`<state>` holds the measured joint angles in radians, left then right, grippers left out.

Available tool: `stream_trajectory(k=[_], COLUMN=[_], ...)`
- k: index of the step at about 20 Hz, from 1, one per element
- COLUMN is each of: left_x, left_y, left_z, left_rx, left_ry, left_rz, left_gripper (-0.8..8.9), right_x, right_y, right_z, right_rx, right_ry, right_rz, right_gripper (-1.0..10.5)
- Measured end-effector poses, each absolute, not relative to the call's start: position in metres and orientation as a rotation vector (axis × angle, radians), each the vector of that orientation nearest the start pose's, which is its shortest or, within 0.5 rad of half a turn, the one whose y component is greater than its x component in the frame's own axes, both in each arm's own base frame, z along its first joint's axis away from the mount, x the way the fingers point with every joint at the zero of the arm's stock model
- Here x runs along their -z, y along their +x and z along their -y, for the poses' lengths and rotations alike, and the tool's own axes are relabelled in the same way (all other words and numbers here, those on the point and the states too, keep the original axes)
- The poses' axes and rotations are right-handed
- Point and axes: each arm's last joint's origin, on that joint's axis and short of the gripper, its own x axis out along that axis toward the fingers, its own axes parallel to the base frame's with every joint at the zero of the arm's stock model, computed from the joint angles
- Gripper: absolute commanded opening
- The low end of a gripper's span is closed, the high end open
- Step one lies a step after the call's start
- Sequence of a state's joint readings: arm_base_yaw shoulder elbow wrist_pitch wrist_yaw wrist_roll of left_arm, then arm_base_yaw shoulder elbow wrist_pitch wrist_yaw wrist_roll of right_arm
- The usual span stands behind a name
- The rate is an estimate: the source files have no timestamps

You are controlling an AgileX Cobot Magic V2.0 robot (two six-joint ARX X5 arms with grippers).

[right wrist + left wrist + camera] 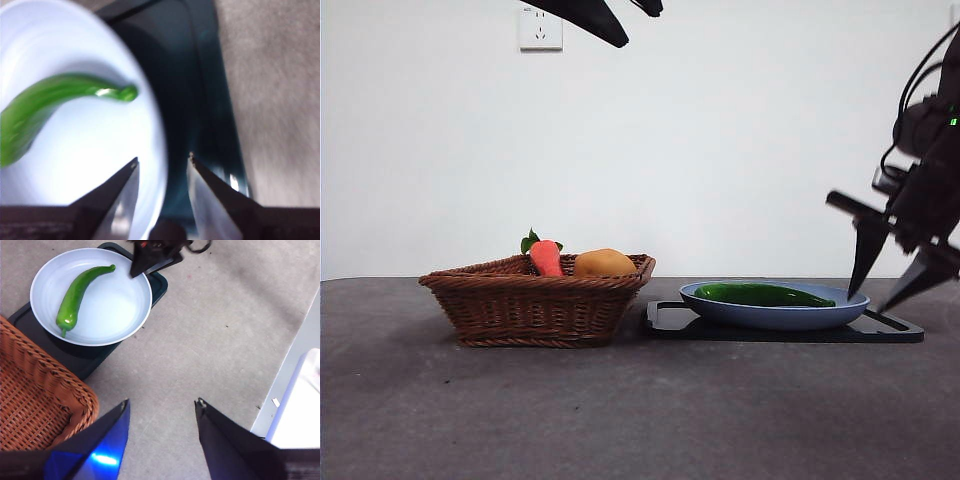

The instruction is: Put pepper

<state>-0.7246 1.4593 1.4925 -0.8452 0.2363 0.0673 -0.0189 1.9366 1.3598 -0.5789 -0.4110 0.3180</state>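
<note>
The long glossy green pepper [761, 294] lies in a pale blue plate [720, 304] on a dark tray [665, 322]. It also shows in the left wrist view [75, 296] and the right wrist view [45, 102]. My right gripper [892, 292] is open and empty, its jaws hanging just above the plate's right rim, apart from the pepper's tip. My left gripper [161, 407] is open and empty, high above the table beside the wicker basket [535, 300], and shows as black tips [610, 20] at the top of the front view.
The basket [35, 395] stands left of the tray and holds a red-orange carrot-like piece with green leaves [545, 256] and a round orange-yellow fruit [604, 263]. A wall socket [540, 28] is on the white wall behind. A white object [300, 405] lies beyond the table's edge.
</note>
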Motion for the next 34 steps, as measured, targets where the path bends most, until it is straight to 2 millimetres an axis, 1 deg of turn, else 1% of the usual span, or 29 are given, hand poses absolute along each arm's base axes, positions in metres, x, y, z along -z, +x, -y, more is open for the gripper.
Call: stream_trajectory(k=[2, 3, 4, 5, 6, 8, 10, 13, 16, 18, 19, 20, 21, 22, 23, 26, 34], left_x=[-0.364, -0.364, -0.364, -0.364, -0.364, -0.364, -0.364, -0.364, -0.364, -0.364, -0.364, -0.364, -0.364, -0.364, -0.364, -0.364, -0.366], left_y=[0.22, 0.22, 0.22, 0.22, 0.22, 0.22, 0.22, 0.22, 0.22, 0.22, 0.22, 0.22, 0.22, 0.22, 0.22, 0.22, 0.221], left_z=[0.204, 0.204, 0.204, 0.204, 0.204, 0.204, 0.204, 0.204, 0.204, 0.204, 0.204, 0.204, 0.204, 0.204, 0.204, 0.204, 0.205], left_rx=[0.934, 0.934, 0.935, 0.934, 0.934, 0.934, 0.935, 0.935, 0.937, 0.937, 0.937, 0.937, 0.937, 0.937, 0.937, 0.937, 0.94], left_ry=[0.262, 0.262, 0.263, 0.262, 0.263, 0.263, 0.263, 0.262, 0.262, 0.262, 0.262, 0.262, 0.262, 0.262, 0.262, 0.261, 0.255], left_rz=[-0.788, -0.788, -0.788, -0.788, -0.788, -0.788, -0.788, -0.788, -0.788, -0.788, -0.788, -0.788, -0.788, -0.788, -0.788, -0.788, -0.757], left_gripper=[2.32, 2.32, 2.32, 2.32, 2.32, 2.32, 2.32, 2.32, 2.32, 2.3, 2.28, 1.93, 1.24, 0.42, 0.04, 0.08, 0.08], right_x=[-0.214, -0.239, -0.253, -0.273, -0.288, -0.321, -0.353, -0.381, -0.391, -0.392, -0.392, -0.391, -0.391, -0.389, -0.389, -0.389, -0.389], right_y=[0.378, 0.366, 0.358, 0.344, 0.331, 0.296, 0.254, 0.201, 0.162, 0.145, 0.141, 0.139, 0.139, 0.139, 0.139, 0.14, 0.14], right_z=[-0.002, -0.002, -0.002, -0.003, -0.004, -0.013, -0.024, -0.035, -0.04, -0.042, -0.042, -0.043, -0.043, -0.043, -0.043, -0.043, -0.043], right_rx=[-0.194, -0.215, -0.229, -0.251, -0.27, -0.327, -0.396, -0.475, -0.533, -0.561, -0.57, -0.577, -0.582, -0.587, -0.593, -0.605, -0.594], right_ry=[0.49, 0.46, 0.439, 0.403, 0.373, 0.307, 0.244, 0.182, 0.149, 0.132, 0.124, 0.114, 0.105, 0.093, 0.078, 0.059, 0.076], right_rz=[-1.127, -1.084, -1.062, -1.035, -1.02, -0.988, -0.937, -0.887, -0.901, -0.931, -0.944, -0.958, -0.968, -0.981, -0.983, -0.97, -0.975], right_gripper=[1.8, 1.8, 1.8, 1.8, 1.8, 1.8, 1.8, 1.8, 1.8, 1.6, 1.3, 0.8, 0.3, 0.1, 0.1, 0.1, 0.1])
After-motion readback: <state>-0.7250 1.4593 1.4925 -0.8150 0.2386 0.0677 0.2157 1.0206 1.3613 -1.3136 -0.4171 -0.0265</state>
